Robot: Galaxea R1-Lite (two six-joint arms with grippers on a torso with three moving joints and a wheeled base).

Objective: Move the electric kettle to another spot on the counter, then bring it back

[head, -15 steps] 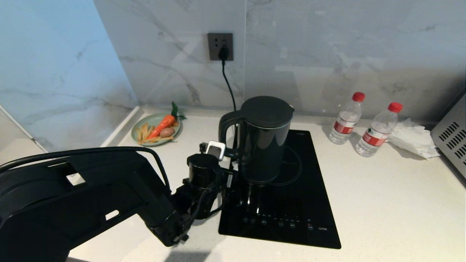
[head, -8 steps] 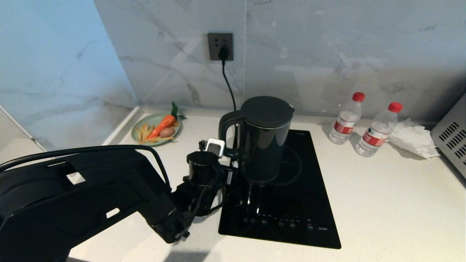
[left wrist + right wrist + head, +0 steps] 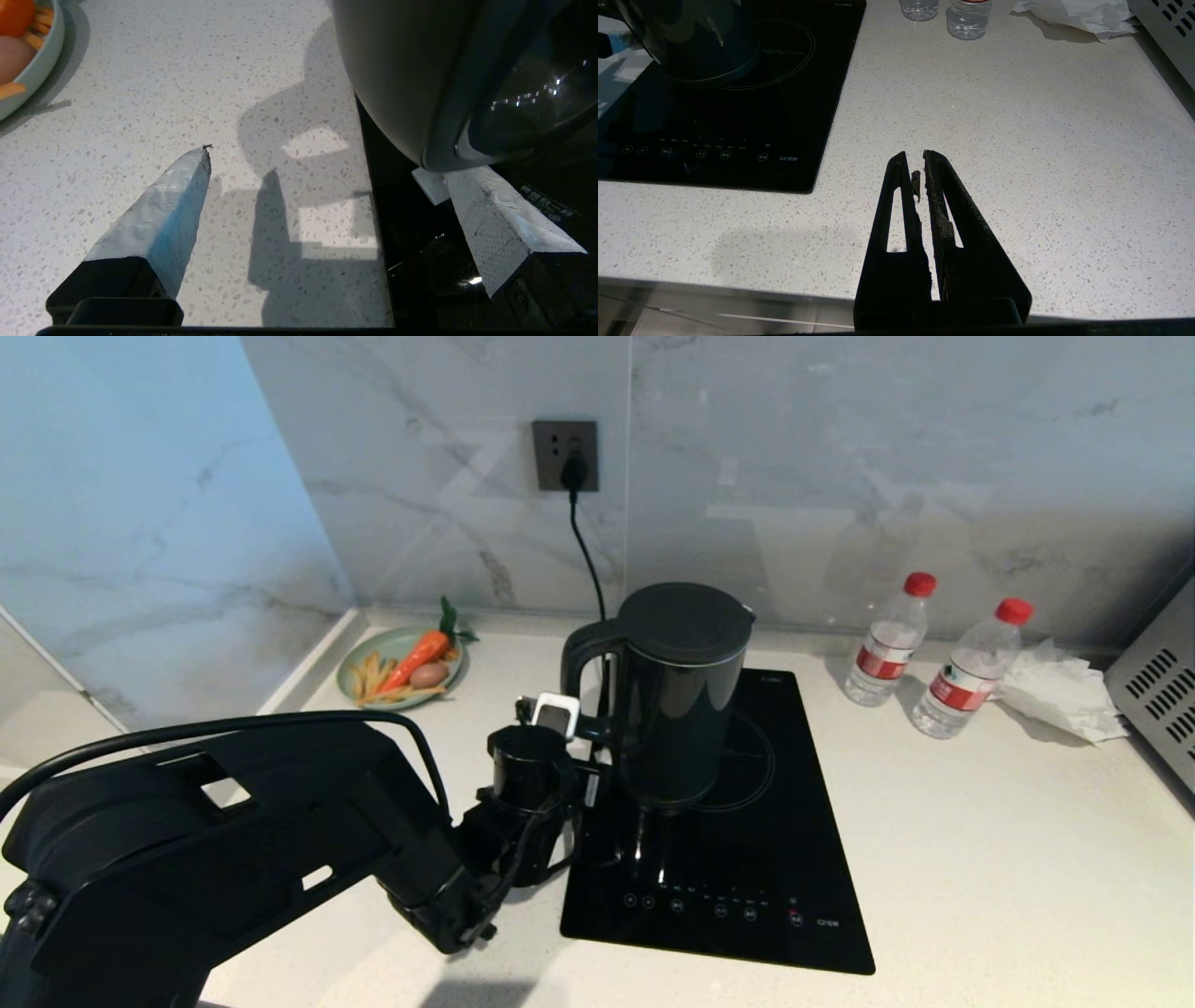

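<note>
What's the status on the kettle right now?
Left gripper open beside the electric kettle, not gripping. Right gripper shut, parked over the counter. Kettle upright on cooktop.

Head cam looks down from above & forward at the counter (image 3: 980, 859) w/ cooktop (image 3: 747, 859) mid-frame, wall behind. Left wrist cam sits very close, low over the counter by the cooktop's edge, kettle (image 3: 420, 70) filling upper right of frame. Right wrist cam looks from the counter's near edge, farther back. All three share cooktop & kettle.
</note>
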